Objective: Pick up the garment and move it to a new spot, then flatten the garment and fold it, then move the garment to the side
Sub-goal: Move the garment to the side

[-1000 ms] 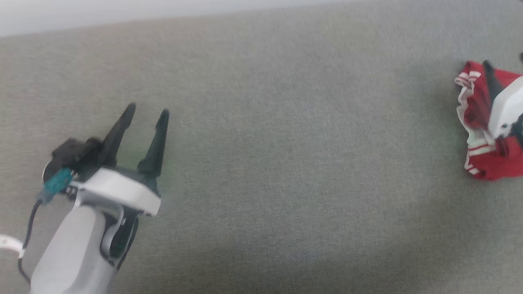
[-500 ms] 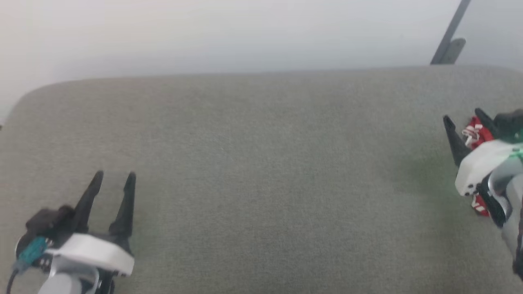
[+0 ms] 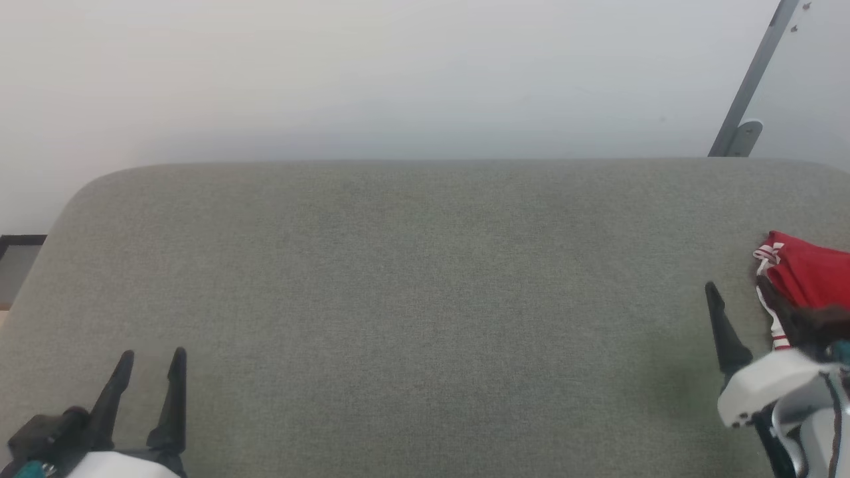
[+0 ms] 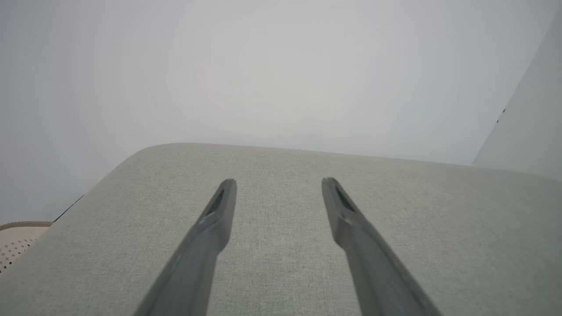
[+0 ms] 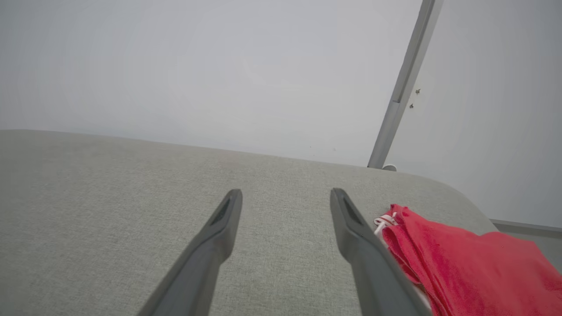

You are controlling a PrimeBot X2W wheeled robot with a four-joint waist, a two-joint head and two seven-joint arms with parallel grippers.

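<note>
Near the grey fabric worktop's (image 3: 425,299) far right corner lies the red soft-fabric garment (image 3: 810,269); right end effector (image 5: 285,193) and left end effector (image 4: 277,181) gape empty; a sideways nudge could push it off.

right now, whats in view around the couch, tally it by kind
red shirt: 1
grippers: 2 (left gripper, right gripper, both open)
grey padded surface: 1
metal bar: 1
total: 5

L jaws, R jaws wide open (both empty), pointing fwd.
</note>
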